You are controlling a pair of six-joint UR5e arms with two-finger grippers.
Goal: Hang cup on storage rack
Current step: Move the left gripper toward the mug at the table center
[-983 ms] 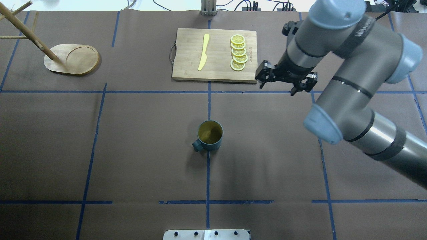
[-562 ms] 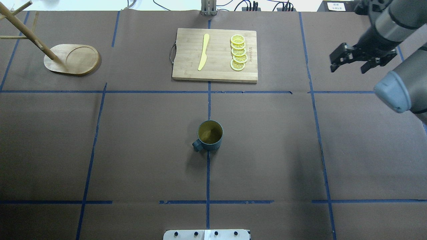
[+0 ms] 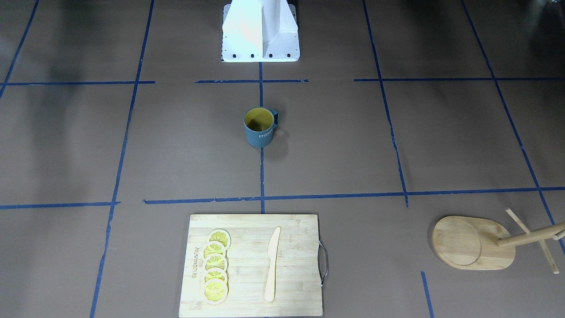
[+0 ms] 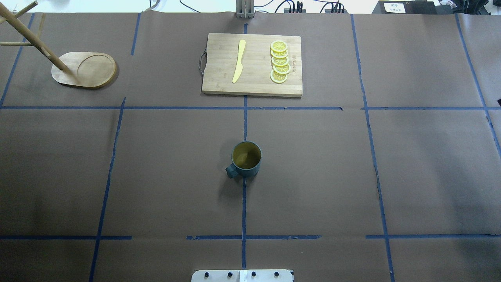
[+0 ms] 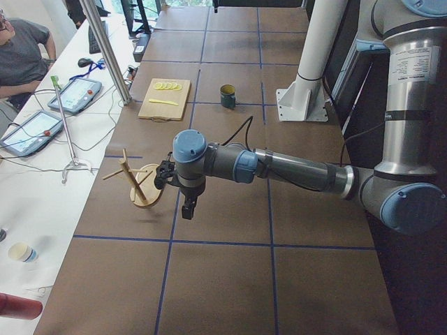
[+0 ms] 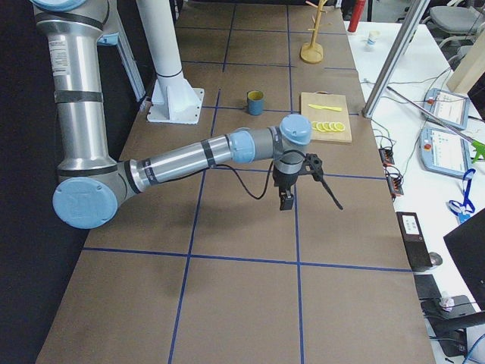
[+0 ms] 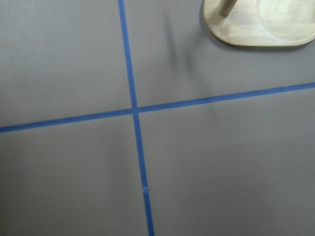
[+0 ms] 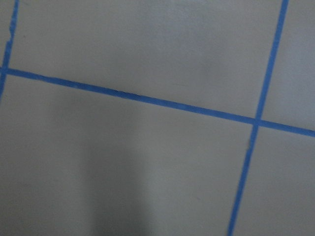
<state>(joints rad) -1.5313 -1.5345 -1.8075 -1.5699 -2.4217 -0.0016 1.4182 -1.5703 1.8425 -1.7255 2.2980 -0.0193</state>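
The dark teal cup (image 4: pixel 246 158) with a yellow inside stands upright at the table's middle, its handle toward the robot's left; "HOME" shows in the front view (image 3: pixel 260 130). The bamboo storage rack (image 4: pixel 84 69) stands at the far left, its pegs bare, and its base shows in the left wrist view (image 7: pixel 256 24). No gripper is in the overhead or front view. My left gripper (image 5: pixel 178 192) hovers beside the rack (image 5: pixel 140 185). My right gripper (image 6: pixel 309 196) hovers far right of the cup (image 6: pixel 256 102). Both are open.
A bamboo cutting board (image 4: pixel 252 64) with a metal handle lies at the far middle, bearing a yellow knife (image 4: pixel 239 60) and several lemon slices (image 4: pixel 280 62). The robot's white base (image 3: pixel 260 31) stands at the near edge. Blue tape lines cross the brown table cover.
My right arm has swung away to the right, from near the cutting board out of the overhead view. The cup and rack have not moved.
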